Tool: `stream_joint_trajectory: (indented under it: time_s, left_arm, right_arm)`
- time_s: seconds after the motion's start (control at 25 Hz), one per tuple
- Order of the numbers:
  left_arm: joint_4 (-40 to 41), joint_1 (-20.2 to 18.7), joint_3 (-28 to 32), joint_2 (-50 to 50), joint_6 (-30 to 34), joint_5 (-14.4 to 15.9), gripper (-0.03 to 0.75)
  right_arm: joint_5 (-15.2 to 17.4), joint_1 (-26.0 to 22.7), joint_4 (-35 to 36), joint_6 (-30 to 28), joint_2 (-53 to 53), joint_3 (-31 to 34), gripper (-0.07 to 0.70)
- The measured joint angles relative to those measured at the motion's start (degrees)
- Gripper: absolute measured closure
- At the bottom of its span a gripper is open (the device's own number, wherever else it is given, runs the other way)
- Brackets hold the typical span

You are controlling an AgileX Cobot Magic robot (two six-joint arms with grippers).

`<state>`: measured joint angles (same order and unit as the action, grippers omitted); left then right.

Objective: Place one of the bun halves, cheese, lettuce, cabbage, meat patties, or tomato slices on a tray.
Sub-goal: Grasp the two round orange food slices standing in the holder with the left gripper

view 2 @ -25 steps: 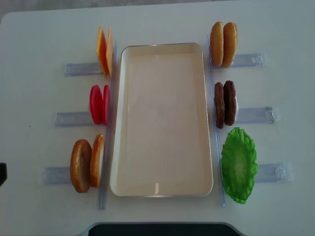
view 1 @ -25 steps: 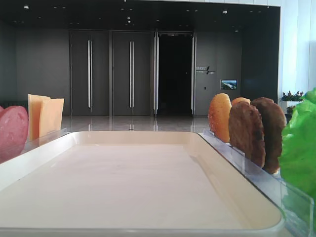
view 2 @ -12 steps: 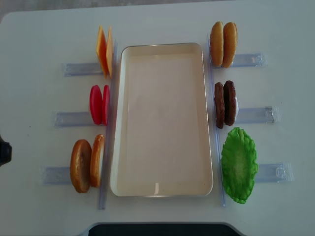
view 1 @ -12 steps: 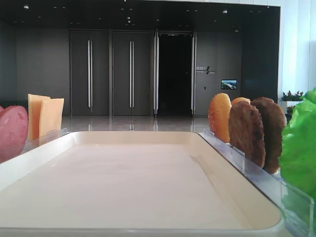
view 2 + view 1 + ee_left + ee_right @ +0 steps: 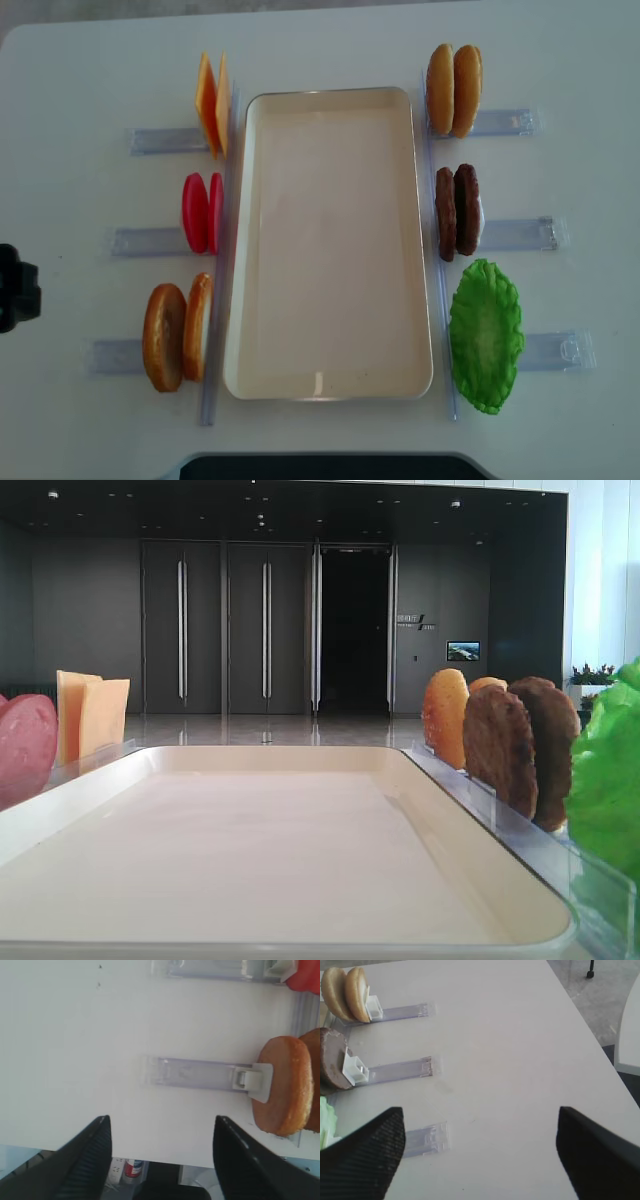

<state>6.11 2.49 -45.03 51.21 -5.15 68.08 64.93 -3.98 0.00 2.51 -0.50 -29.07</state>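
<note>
The empty cream tray (image 5: 330, 93) lies mid-table. On its left stand cheese (image 5: 211, 104), tomato slices (image 5: 202, 212) and two bun halves (image 5: 175, 333). On its right stand two more bun halves (image 5: 453, 89), meat patties (image 5: 458, 211) and a green lettuce leaf (image 5: 486, 335). No separate cabbage is in view. My left gripper (image 5: 15, 288) is at the table's left edge, open and empty, well left of a bun half (image 5: 280, 1085). My right gripper (image 5: 480, 1155) hangs open over bare table, right of the patties (image 5: 332, 1065) and lettuce (image 5: 326, 1120).
Clear plastic racks (image 5: 165, 140) hold the food upright and stick outward on both sides of the tray. One rack (image 5: 195, 1072) lies ahead of the left gripper, another (image 5: 425, 1139) beside the right gripper's left finger. The table's front edge is close behind the left fingers.
The left gripper has come further into the overhead view from the left edge, moving toward the far side. The food and tray have not moved.
</note>
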Motion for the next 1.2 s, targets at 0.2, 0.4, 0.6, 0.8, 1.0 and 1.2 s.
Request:
stream_joint_trajectory:
  time_s: [0.2,0.4,0.6,0.8,1.0,1.2]
  left_arm:
    - [-4.6,0.0,0.0,0.4,0.0,-0.1,0.231]
    - [-6.5,0.0,0.0,0.4,0.0,-0.1,0.231]
    - [-9.0,0.0,0.0,0.4,0.0,-0.1,0.231]
    - [-10.7,0.0,0.0,0.4,0.0,0.5,0.231]
    - [-13.8,0.0,0.0,0.4,0.5,1.5,0.231]
    - [-15.1,-1.2,0.0,0.4,0.8,1.7,0.231]
  right_arm:
    - [0.0,0.0,0.0,0.0,0.0,0.0,0.048]
    - [0.0,0.0,0.0,0.0,0.0,0.0,0.048]
    - [0.0,0.0,0.0,0.0,0.0,0.0,0.048]
    - [0.0,0.0,0.0,0.0,0.0,0.0,0.048]
    - [0.0,0.0,0.0,0.0,0.0,0.0,0.048]
    - [0.0,0.0,0.0,0.0,0.0,0.0,0.048]
